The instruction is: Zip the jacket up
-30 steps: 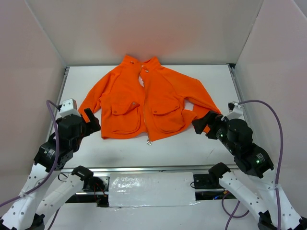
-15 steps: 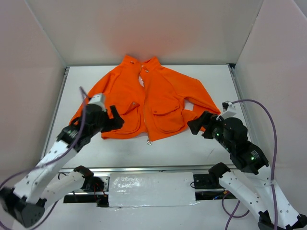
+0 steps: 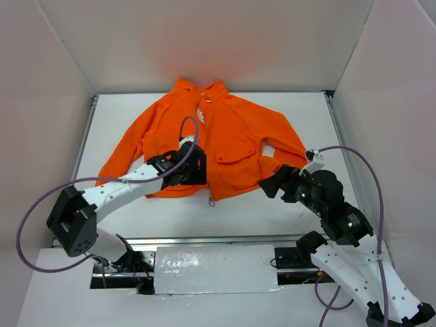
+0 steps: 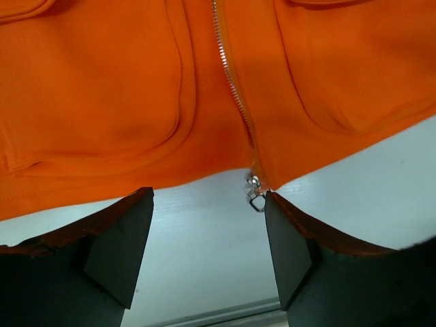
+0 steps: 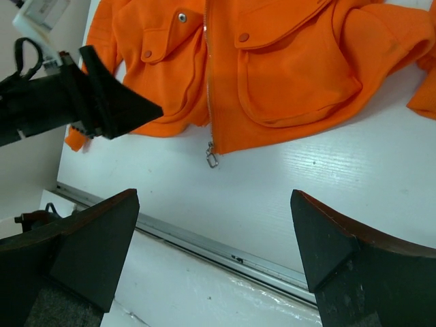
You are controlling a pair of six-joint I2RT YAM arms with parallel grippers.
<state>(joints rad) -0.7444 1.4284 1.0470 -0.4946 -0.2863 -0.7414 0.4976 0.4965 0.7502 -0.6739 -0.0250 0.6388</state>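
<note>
The orange jacket (image 3: 231,136) lies flat on the white table, collar at the back. Its pale zipper (image 4: 231,82) runs down the front, and the metal slider and pull (image 3: 212,199) hang at the hem. My left gripper (image 3: 195,168) is open over the lower left panel. In the left wrist view (image 4: 208,197) the pull (image 4: 255,194) sits just inside the right fingertip (image 4: 276,211). My right gripper (image 3: 270,181) is open and empty beside the jacket's right hem. From the right wrist view (image 5: 214,197) it looks down on the pull (image 5: 212,159) and the jacket (image 5: 293,75).
White walls close in the table on the left, back and right. A metal rail (image 3: 204,240) runs along the front edge. The left arm (image 5: 68,102) shows dark at the left of the right wrist view. A sleeve cuff (image 3: 267,162) lies near my right gripper.
My left arm has swung from the table's left side rightward over the jacket's lower left panel, near the zipper bottom. My right gripper has edged left toward the hem.
</note>
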